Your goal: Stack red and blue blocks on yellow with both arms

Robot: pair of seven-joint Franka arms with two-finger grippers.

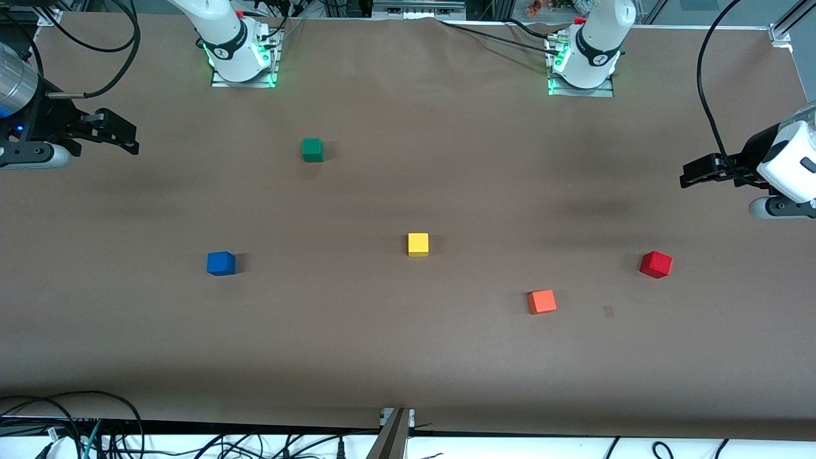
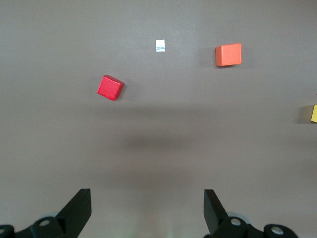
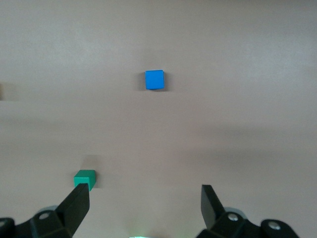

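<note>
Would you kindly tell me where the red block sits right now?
The red block lies alone on the table toward the left arm's end, beside the orange block, which is slightly nearer the front camera.

Your left arm (image 1: 787, 167) reaches in from its end of the counter (image 1: 408, 357), held up in the air. Its gripper (image 1: 685, 176) has its jaws spread wide and holds nothing. Your right arm (image 1: 25, 137) mirrors it at the other end, also raised. Its gripper (image 1: 132, 141) likewise has its jaws wide apart and empty.
</note>
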